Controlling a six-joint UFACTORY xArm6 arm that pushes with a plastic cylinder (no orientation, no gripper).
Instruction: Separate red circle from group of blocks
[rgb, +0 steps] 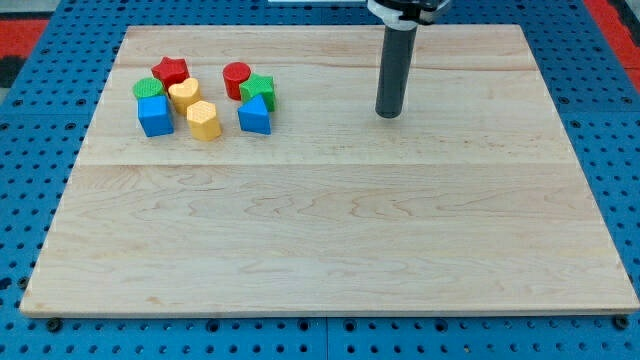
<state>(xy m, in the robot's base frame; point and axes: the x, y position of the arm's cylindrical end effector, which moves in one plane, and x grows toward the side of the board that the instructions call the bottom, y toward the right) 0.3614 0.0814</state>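
Up in the left part of the wooden desk (330, 230), a bunch of small blocks. Starting at the left: green block (150, 88), shape hard to tell, with blue cube (155, 117) right below, touching. Next, red star (170, 71) on top, yellow heart (183, 94) under it, yellow hexagon (203, 120) lower down. Then red circle (236, 78), at the top of the bunch's right side, touching green star (259, 88), with blue triangle (254, 117) below. Off to the right, my tip (388, 113), down on the desk, well apart from every block. Tool only a plain dark rod; spread or pinching, cannot tell.
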